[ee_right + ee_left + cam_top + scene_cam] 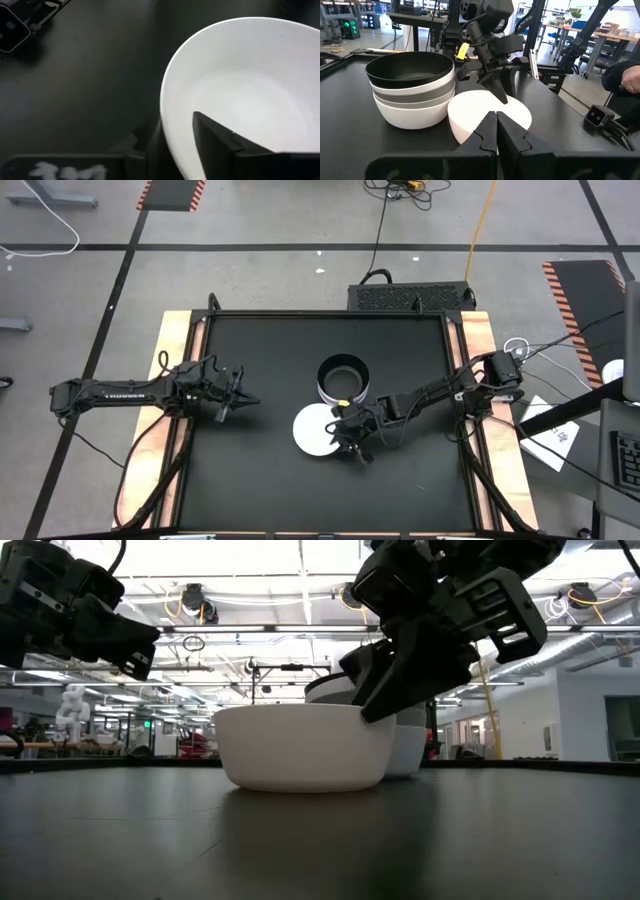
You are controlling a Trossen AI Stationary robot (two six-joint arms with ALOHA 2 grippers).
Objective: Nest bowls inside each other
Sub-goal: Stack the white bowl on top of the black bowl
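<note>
- The right gripper [352, 442] straddles the rim of a lone white bowl [318, 430]: one finger inside [220, 140], the other outside the wall. The jaws bracket the rim, but whether they actually pinch it I cannot tell.
- That bowl sits upright on the black table [260, 480], near the middle, its inside smooth and bare.
- Just beside it stands a stack of bowls [412, 87]: a black bowl [410, 72] nested on top, a grey one under it, white at the bottom.
- The left gripper [238, 398] hangs off to the left, well apart, fingers pressed together on nothing.
</note>
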